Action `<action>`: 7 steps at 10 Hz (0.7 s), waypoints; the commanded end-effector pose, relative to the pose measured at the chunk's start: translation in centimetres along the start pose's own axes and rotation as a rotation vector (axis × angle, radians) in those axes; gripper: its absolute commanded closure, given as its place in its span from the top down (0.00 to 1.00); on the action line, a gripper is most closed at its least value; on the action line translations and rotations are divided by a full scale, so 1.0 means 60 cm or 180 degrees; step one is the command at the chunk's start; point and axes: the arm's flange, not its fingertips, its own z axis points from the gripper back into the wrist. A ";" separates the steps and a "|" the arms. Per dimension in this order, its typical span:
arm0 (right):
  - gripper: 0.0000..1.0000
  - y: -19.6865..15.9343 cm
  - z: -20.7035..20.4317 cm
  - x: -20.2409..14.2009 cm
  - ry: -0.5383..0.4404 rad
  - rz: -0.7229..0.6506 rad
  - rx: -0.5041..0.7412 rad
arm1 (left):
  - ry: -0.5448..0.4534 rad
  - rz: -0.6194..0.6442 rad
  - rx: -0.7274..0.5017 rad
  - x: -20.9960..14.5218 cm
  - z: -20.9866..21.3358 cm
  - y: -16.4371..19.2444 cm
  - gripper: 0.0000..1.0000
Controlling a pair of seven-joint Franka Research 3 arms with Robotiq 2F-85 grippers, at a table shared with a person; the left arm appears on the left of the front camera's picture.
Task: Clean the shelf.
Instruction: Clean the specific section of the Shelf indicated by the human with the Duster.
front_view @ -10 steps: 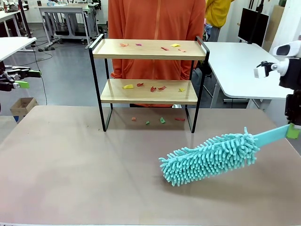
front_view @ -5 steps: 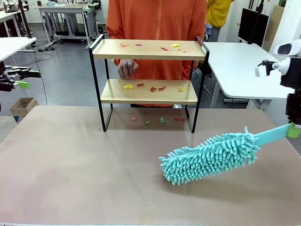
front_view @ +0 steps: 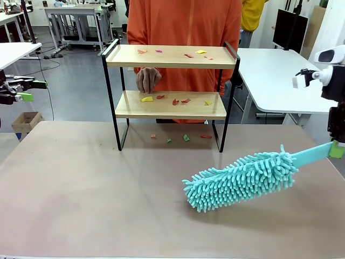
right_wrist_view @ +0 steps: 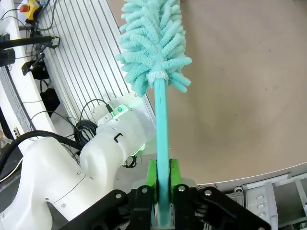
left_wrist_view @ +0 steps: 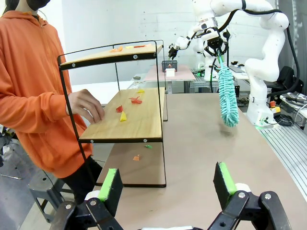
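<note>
The shelf (front_view: 167,63) stands at the far middle of the brown table, with coloured paper scraps (front_view: 178,101) on both boards and some on the table under it. A person's hand (front_view: 146,80) reaches over the lower board from behind. My right gripper (front_view: 336,150) is shut on the handle of a teal fluffy duster (front_view: 240,181), whose head hangs low over the table, right of centre. In the right wrist view the green pads (right_wrist_view: 151,178) clamp the handle below the duster (right_wrist_view: 153,43). My left gripper (left_wrist_view: 168,184) is open and holds nothing, off the table's left side, facing the shelf (left_wrist_view: 139,120).
A person in an orange hoodie (front_view: 183,24) stands right behind the shelf. White tables (front_view: 275,75) stand at the right and far left. A cardboard box (front_view: 26,121) sits on the floor at the left. The brown table (front_view: 86,194) has bare room in front.
The person's hand has come into sight behind the shelf and now rests at the lower board. Both arms and the duster have stayed put.
</note>
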 end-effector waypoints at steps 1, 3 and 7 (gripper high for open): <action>0.13 0.000 0.005 -0.003 0.0014 0.0013 -0.0040 | 0.0019 -0.0004 -0.0003 0.005 -0.004 -0.004 1.00; 0.13 0.000 0.005 -0.003 0.0014 0.0013 -0.0040 | 0.0019 -0.0004 -0.0003 0.005 -0.004 -0.004 1.00; 0.13 0.000 0.000 0.000 0.0000 0.0000 0.0000 | 0.0019 -0.0004 -0.0003 0.005 -0.004 -0.004 1.00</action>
